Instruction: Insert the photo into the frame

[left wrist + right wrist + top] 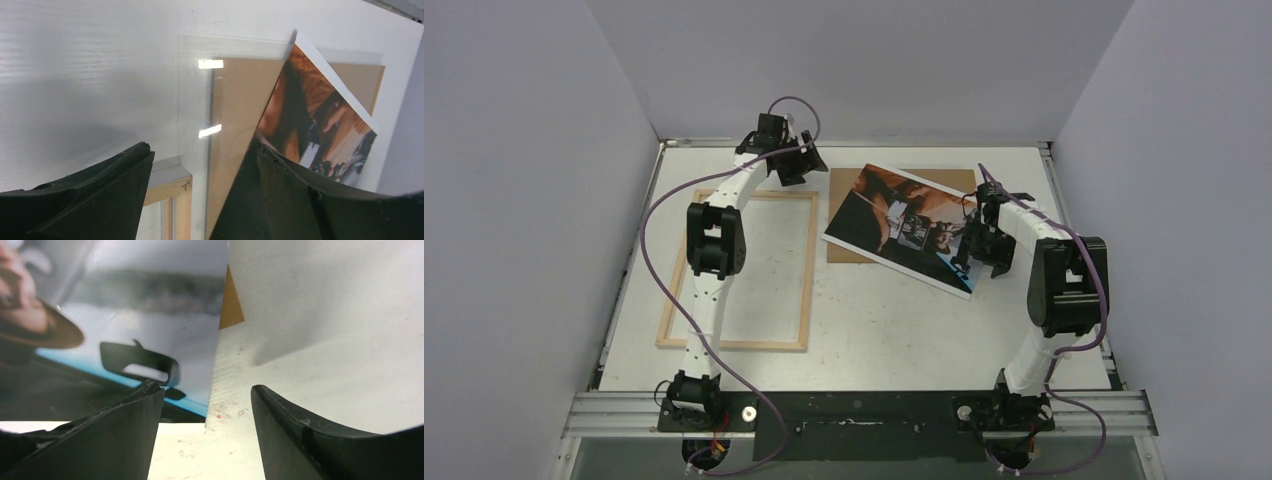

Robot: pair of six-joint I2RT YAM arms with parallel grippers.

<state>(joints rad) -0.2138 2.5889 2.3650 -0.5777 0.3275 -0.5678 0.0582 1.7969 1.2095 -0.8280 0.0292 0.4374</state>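
Evidently the grasp of the photo is the step in hand. The frame lies back-up on the tabletop. Right of the frame, the photo rests askew on a brown board. The right hand straddles the photo's near corner, jaws apart, clamping nothing. The left hand hovers at the frame's far right corner, jaws apart. The next move likely calls for a clean pinch on the photo's edge.

The left arm and the right arm are each showing white tubular links, dotted with small dark screw holes, joined by boxy black joints; a thin purple cable is looping along each; the bases are showing black; the fingers are looking matte black, curved, faintly scuffed.
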